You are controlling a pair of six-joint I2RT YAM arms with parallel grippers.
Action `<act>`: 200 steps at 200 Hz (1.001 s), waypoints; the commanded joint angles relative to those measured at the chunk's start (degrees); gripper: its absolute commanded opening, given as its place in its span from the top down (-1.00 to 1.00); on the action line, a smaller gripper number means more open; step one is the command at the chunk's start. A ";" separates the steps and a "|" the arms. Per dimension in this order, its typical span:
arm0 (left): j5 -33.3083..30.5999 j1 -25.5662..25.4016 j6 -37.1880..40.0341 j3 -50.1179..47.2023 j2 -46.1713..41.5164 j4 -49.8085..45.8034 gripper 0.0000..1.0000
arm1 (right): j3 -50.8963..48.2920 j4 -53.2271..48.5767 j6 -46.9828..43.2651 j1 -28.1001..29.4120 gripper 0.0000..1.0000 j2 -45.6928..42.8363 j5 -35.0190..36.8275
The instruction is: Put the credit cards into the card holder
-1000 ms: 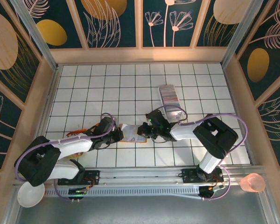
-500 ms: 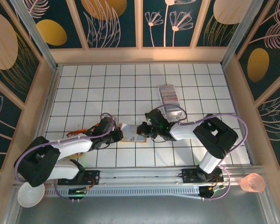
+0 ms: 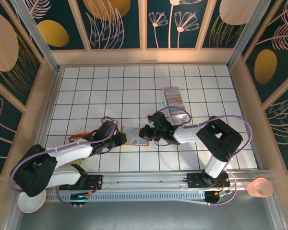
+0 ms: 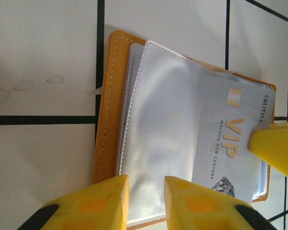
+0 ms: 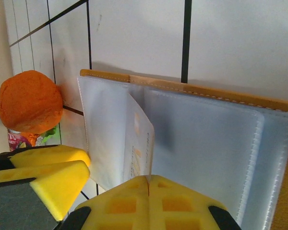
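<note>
The card holder [image 3: 134, 136] lies open on the tiles, tan leather rim [image 4: 108, 110] up, with clear sleeves [image 4: 158, 134] inside. My right gripper [image 3: 147, 132] is shut on a grey "VIP" credit card [image 4: 230, 143], which stands on edge [image 5: 139, 139] with its far end in a sleeve; the gripper [image 5: 149, 179] pinches the card's near corner. My left gripper [image 4: 146, 189] hovers at the holder's left end, jaws a little apart, with the sleeve showing through the gap. More credit cards [image 3: 173, 97] stand in a row further back.
The clear tray [image 3: 173, 90] holding the card row sits behind the right arm. An orange round object [image 5: 30, 101] lies beside the left arm. A white bowl [image 3: 31, 201] and a pink cup [image 3: 260, 188] rest off the table's front corners.
My left gripper's jaws, shut a moment ago, have parted slightly. The right gripper has edged left with the card, and the holder has shifted a little with it.
</note>
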 commanded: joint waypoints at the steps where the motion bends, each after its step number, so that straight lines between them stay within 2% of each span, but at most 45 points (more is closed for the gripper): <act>1: -2.27 -0.07 0.23 -1.05 -2.05 -2.57 0.47 | 1.22 -0.51 0.09 0.73 1.00 1.37 1.08; 40: -4.64 -0.11 0.23 -1.79 -2.81 -3.82 0.44 | 1.22 -0.75 0.09 0.70 1.00 1.41 1.45; 126: -3.55 -0.11 0.64 -1.98 0.80 -3.03 0.70 | 1.40 1.34 -0.36 0.95 1.00 1.63 0.75; 200: -1.28 -0.38 0.76 -2.02 1.68 -2.52 0.84 | 2.06 2.21 -0.43 1.65 1.00 2.76 -0.04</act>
